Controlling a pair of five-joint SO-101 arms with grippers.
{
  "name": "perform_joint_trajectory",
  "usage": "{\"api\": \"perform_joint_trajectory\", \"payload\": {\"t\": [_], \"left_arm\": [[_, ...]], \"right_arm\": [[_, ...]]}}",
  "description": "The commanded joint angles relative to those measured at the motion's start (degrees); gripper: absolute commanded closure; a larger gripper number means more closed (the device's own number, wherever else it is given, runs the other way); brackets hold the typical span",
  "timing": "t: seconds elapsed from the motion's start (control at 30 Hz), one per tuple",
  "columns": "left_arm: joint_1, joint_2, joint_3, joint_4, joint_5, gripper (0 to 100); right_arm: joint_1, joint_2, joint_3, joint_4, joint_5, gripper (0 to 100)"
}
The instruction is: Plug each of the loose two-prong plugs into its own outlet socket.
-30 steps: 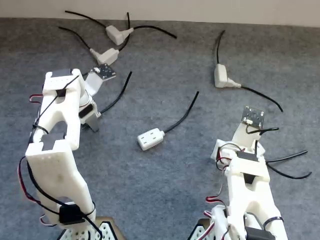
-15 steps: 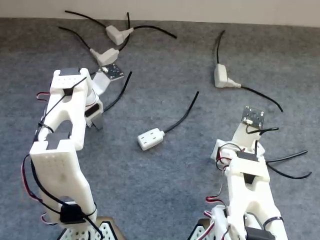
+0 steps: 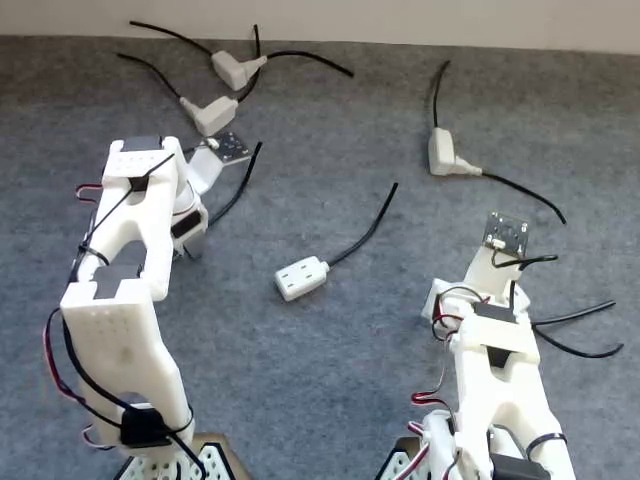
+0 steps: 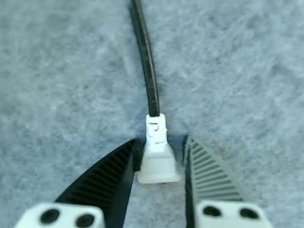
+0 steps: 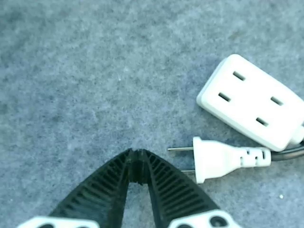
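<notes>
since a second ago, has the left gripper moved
Yes. In the high view the left gripper has shifted right, judged against the plug lying just beyond it, which has stayed put.

This looks like a small robotics lab bench. My left arm (image 3: pixel 125 260) and right arm (image 3: pixel 500 370) are white printed plastic with bare red and black wires looped along them. The tabletop (image 3: pixel 330 380) wears grey felt-like cloth against a plain pale wall (image 3: pixel 450 20), and plugs (image 3: pixel 210 113) and a socket (image 3: pixel 301 277) lie on it with short cable stubs.
</notes>
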State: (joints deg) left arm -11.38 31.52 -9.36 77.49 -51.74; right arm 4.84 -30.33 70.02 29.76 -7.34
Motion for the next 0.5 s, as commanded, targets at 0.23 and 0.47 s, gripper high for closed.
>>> {"api": "perform_joint_trajectory", "payload": {"t": [0.23, 0.47], "left_arm": [[-1.9, -0.4, -1.5, 0.6, 0.2, 83], [-2.7, -0.4, -1.5, 3.0, 0.3, 79]], "right_arm": [[0.2, -1.1, -0.2, -1.2, -0.6, 98.9], [0.2, -1.1, -0.2, -1.2, -0.6, 98.9]]}}
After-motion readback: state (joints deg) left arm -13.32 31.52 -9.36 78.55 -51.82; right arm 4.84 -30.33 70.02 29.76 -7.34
